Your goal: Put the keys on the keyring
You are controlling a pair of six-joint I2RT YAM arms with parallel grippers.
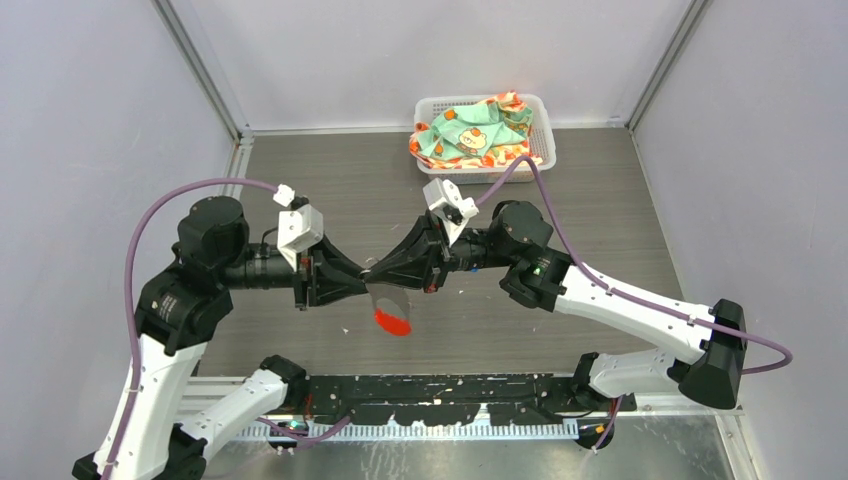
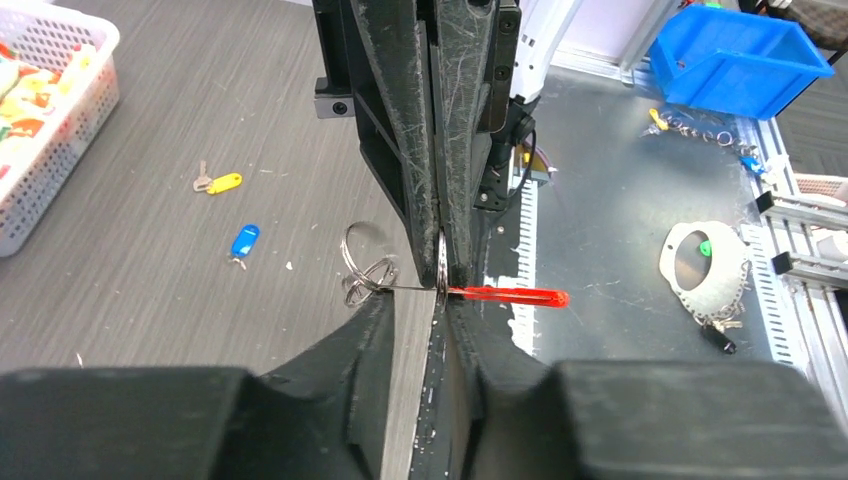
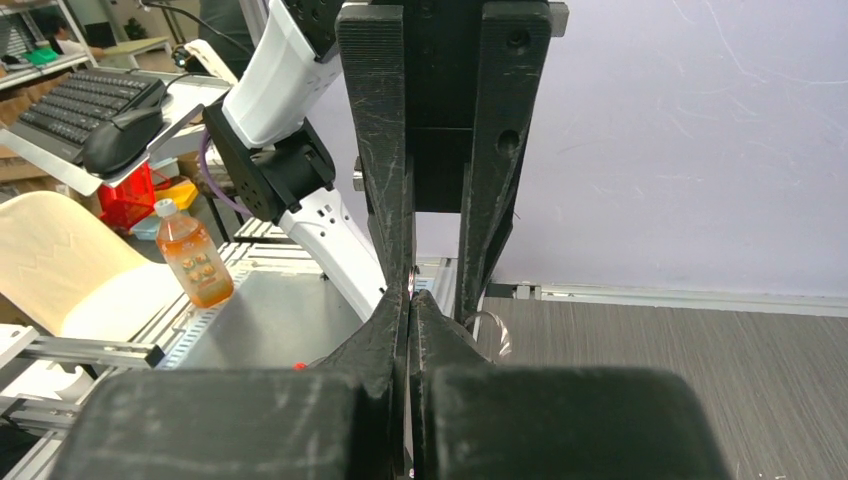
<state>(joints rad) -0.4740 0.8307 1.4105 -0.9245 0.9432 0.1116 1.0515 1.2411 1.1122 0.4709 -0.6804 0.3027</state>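
Just at the middle of the left wrist view, the keyring [image 2: 365,268] sits where the two pincers meet tip to tip. Its loops bunch to the left and its red tag [image 2: 510,296] juts to the right. The right pincer [image 2: 439,240] comes down from the top of that frame with its jaws pressed together on a thin edge of the ring. The left pincer [image 2: 420,310] rises from the bottom with its jaws a little apart on either side of the ring; whether they press on it cannot be told. The yellow-tagged key [image 2: 220,183] and the blue-tagged key [image 2: 244,241] lie apart on the grey counter [image 2: 150,300], left of centre. A white basket [image 2: 50,150] fills the upper left, and in the top view it holds patterned cloth [image 1: 478,130]. A blue bin [image 2: 735,60] sits upper right.
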